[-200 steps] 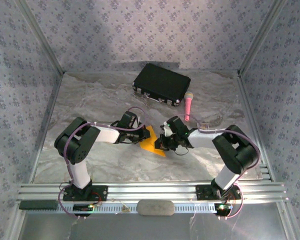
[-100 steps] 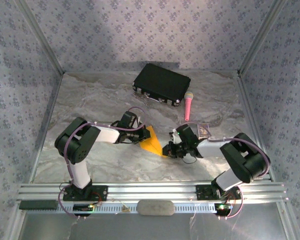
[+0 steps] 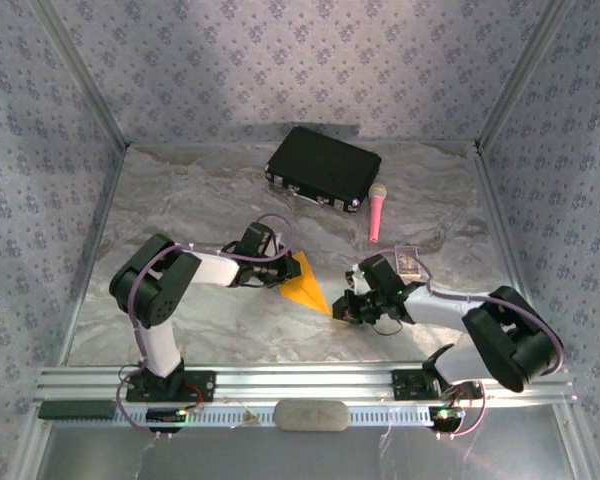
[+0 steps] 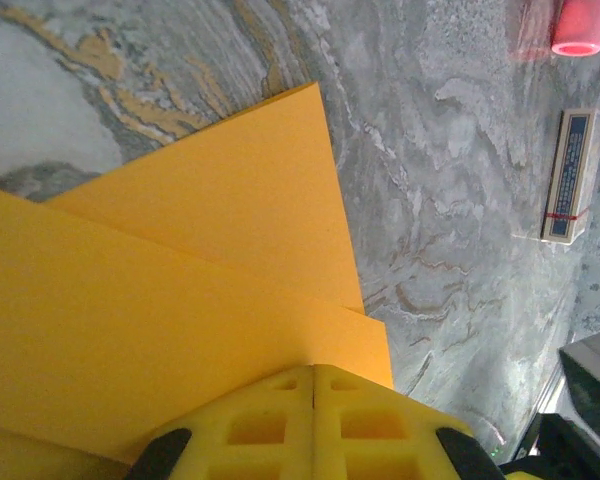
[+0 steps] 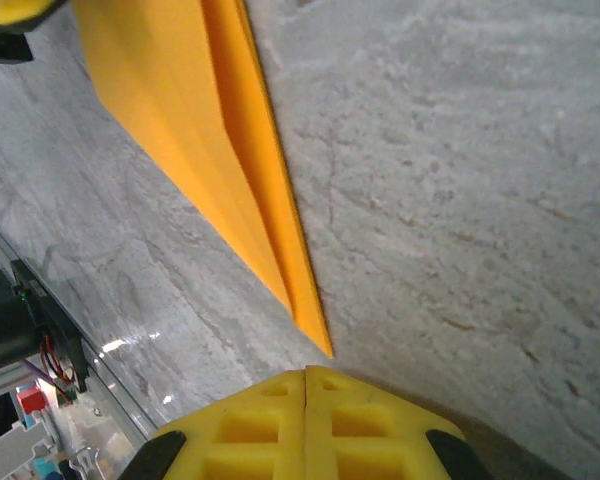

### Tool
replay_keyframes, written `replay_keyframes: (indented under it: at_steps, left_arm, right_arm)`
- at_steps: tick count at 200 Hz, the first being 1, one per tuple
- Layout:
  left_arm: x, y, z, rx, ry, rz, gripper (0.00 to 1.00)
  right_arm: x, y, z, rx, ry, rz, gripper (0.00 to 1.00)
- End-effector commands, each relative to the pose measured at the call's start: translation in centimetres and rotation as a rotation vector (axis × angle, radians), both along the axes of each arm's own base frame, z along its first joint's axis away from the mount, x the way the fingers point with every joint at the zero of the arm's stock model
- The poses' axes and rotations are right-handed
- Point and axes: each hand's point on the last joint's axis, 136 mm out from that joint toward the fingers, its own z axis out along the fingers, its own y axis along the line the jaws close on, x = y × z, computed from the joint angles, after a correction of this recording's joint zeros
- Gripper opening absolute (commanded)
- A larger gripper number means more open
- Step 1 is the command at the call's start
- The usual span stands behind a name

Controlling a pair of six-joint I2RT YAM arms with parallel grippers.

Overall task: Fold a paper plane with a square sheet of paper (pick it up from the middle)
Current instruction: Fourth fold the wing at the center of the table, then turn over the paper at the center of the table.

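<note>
On desk, reached low with left arm, jaws shut over paper; bent right arm inward, jaws shut at its tip; box label illegible.

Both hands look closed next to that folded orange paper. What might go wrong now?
The right hand, shut, sits right at the pointed tip of the paper; a nudge could bend or crumple it. The left hand, also shut, rests over the wide end; if it slips, the layered flaps may spring open or the paper might slide on the smooth table.
</note>
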Motion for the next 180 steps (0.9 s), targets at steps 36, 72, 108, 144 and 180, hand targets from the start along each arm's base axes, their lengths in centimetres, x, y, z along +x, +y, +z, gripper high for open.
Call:
replay_keyframes:
  at_steps: [36, 72, 108, 144, 180]
  left_arm:
    - [-2.7, 1.2, -2.8, 0.077, 0.086, -0.069, 0.00]
    - [-2.7, 1.1, -2.3, 0.066, 0.082, -0.062, 0.00]
    - [-2.4, 1.2, -2.3, 0.069, 0.084, -0.034, 0.00]
    - [-2.4, 1.4, -2.4, 0.074, 0.087, -0.025, 0.00]
    - [-2.3, 1.6, -2.5, 0.077, 0.090, -0.013, 0.00]
  right_arm:
    - [0.5, -0.4, 1.4, 0.020, 0.006, -0.103, 0.17]
    - [0.0, 0.5, 1.6, 0.064, 0.040, -0.107, 0.31]
    - [-0.3, 1.5, 0.8, 0.070, 0.068, -0.107, 0.31]
    - [-0.4, 1.8, -0.4, 0.044, 0.100, -0.113, 0.32]
    - [-0.4, 1.2, -1.2, 0.009, 0.118, -0.147, 0.32]
